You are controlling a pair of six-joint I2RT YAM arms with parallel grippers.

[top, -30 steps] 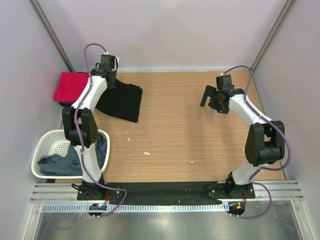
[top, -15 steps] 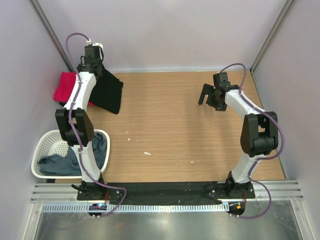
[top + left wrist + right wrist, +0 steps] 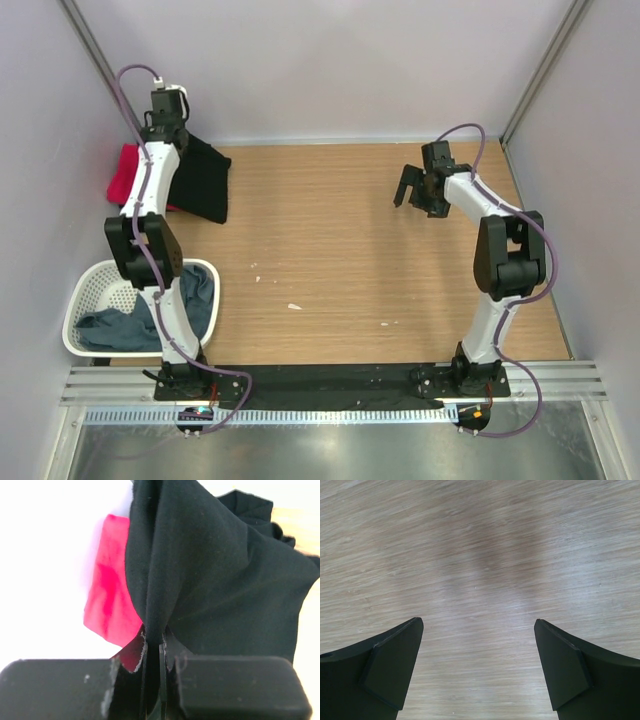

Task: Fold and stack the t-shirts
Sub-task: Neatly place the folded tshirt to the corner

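Black t-shirt [image 3: 215, 580] clamped in left gripper [image 3: 154, 647], partly over red t-shirt [image 3: 112, 605]; stacking judged incomplete. Grey-blue t-shirt [image 3: 112, 326] unfolded in laundry basket [image 3: 84, 290]. Right gripper [image 3: 477, 625] jaws apart, empty.

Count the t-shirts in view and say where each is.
3. The black tee hangs from the left gripper at the far left; the red tee lies beside it; the grey-blue tee sits in the basket, which may hide more.

White lattice basket [image 3: 92, 292], wooden table [image 3: 360, 250]
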